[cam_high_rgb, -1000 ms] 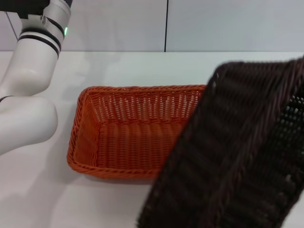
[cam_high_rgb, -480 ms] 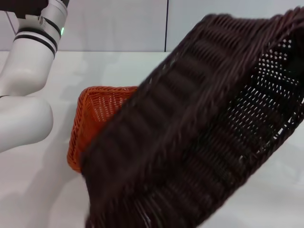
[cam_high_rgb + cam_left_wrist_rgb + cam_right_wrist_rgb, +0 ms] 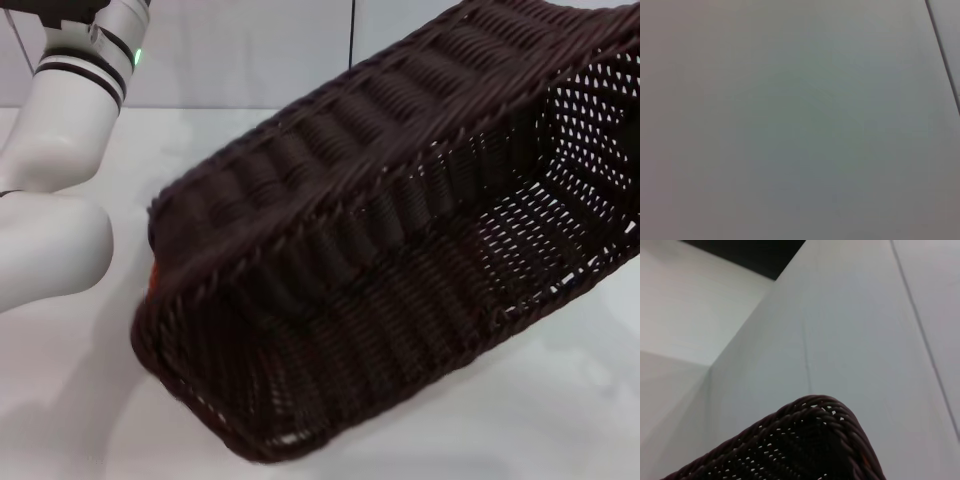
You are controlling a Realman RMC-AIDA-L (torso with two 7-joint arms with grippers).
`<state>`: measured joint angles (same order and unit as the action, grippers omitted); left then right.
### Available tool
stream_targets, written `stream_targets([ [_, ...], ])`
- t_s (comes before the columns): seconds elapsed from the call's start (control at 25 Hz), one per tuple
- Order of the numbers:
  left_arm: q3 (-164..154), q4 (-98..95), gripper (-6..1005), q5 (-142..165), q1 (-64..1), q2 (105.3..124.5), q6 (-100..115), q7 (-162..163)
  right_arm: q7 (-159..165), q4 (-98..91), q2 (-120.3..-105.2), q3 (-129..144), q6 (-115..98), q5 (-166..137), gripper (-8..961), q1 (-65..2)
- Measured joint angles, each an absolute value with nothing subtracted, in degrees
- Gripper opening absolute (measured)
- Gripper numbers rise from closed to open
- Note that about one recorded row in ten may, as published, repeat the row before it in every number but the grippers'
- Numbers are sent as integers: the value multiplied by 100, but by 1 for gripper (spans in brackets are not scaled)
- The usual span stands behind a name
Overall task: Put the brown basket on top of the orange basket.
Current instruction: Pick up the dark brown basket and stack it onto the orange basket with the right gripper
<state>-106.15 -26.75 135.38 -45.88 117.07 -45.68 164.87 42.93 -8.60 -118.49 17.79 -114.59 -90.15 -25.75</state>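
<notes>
The brown basket [image 3: 400, 250] fills most of the head view. It hangs tilted above the table, its low end at the front left and its high end running out of frame at the upper right, open side facing me. One corner of it shows in the right wrist view [image 3: 805, 440]. The orange basket is almost wholly hidden behind it; only a thin orange sliver [image 3: 151, 278] shows at the brown basket's left edge. Neither gripper shows in any view. My left arm [image 3: 50, 240] stands at the left, clear of both baskets.
The white table [image 3: 560, 400] runs under the baskets, and a pale wall with a dark vertical seam [image 3: 351, 50] stands behind. The left wrist view shows only a plain grey surface [image 3: 790, 120].
The brown basket has swung left and up across the head view, from the right side to over the orange basket, which it now covers. The left arm has barely moved.
</notes>
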Motion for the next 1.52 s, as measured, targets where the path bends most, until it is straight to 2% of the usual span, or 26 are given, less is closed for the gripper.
stream_targets([
  [0.96, -10608, -2681, 862, 13852, -4847, 11734, -4254, 16437, 3024, 1466, -11967, 1423, -11050, -8876, 209, -2380],
  [1.52, -10362, -2678, 861, 14120, -4932, 11762, -4234, 16334, 2949, 1784, -11982, 1443, -10804, -8936, 216, -2149],
])
